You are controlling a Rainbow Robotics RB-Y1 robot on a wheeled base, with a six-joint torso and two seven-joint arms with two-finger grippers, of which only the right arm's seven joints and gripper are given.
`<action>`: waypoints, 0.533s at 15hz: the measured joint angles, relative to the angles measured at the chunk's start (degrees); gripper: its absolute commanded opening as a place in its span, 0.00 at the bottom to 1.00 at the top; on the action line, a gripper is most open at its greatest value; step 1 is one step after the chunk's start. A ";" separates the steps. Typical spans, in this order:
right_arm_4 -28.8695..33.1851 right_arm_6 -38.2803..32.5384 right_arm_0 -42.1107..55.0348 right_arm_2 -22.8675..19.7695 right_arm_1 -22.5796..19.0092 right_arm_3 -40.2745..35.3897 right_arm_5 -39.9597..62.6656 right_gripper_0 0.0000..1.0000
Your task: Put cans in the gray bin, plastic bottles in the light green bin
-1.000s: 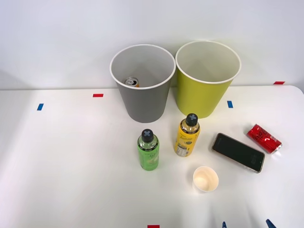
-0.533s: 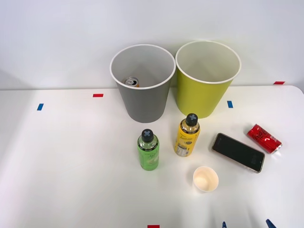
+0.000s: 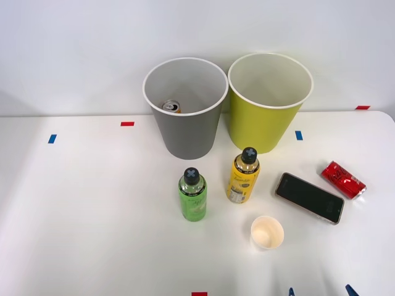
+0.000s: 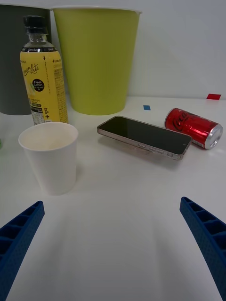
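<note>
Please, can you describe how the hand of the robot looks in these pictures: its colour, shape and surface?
The right hand has two blue fingers of one plain colour. Each is broad, flat and wedge-like, narrowing to a tip, with a ribbed, finely textured inner face. No cables or markings show on them. In the front view, two small blue tips show at the table's near edge.

A lab test bench: white table with colored tape markers.

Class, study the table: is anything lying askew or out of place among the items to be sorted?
Yes. The red can lies on its side at the table's right, while both bottles stand upright. A phone and a paper cup sit beside it, belonging to neither bin.
</note>
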 measured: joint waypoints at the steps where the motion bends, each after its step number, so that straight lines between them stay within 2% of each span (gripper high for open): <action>1: 0.00 0.00 0.00 0.00 0.00 0.00 0.00 1.00; 8: 0.00 0.00 0.00 0.00 0.00 0.00 0.00 1.00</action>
